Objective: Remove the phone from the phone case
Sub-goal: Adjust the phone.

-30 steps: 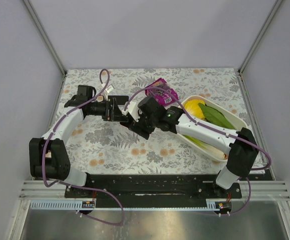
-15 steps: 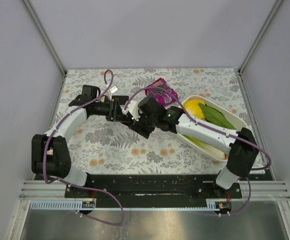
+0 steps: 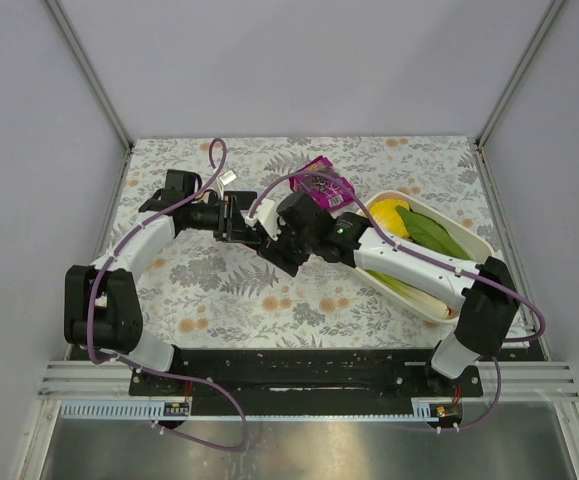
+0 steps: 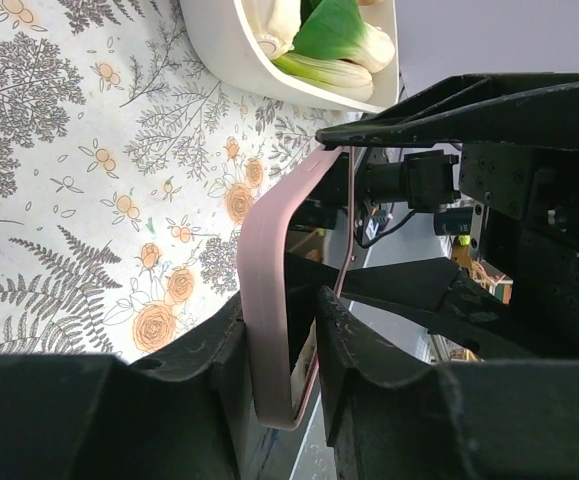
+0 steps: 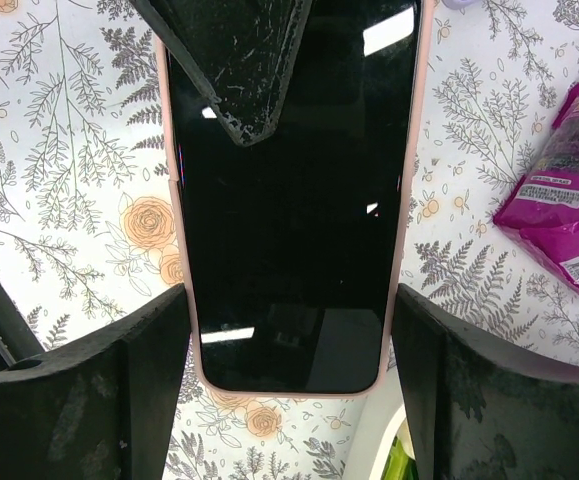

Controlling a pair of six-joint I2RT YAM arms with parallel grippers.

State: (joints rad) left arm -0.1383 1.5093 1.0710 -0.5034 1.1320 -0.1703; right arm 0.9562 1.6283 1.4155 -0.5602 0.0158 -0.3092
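- Above the middle of the table (image 3: pixel 219 290), the phone (image 5: pixel 289 200) sits in its pink phone case (image 4: pixel 264 290), lifted off the flowered cloth, and both arms meet on it.
- The right gripper (image 5: pixel 289 330) clamps the case across its width, one finger pressed on each long edge, with the screen facing its camera.
- The left gripper (image 4: pixel 281 315) pinches the case through its thickness. One finger lies on the glass and the other lies on the back.
- You have open room on the near side and on the left side, where the cloth is bare up to the side wall and to the black base rail.
- On the right side the room is small. The white bowl (image 3: pixel 474 245) of greens lies under the right forearm and reaches close to the table edge.
- Behind the grippers the purple snack packet (image 3: pixel 321 182) lies near the phone, with bare cloth behind it up to the back wall.
- Compared with one second ago, the left arm is now closer to the centre, and its fingers, which were spread before, are now closed on the case.
- The right arm, the bowl and the packet are in the same places as before.
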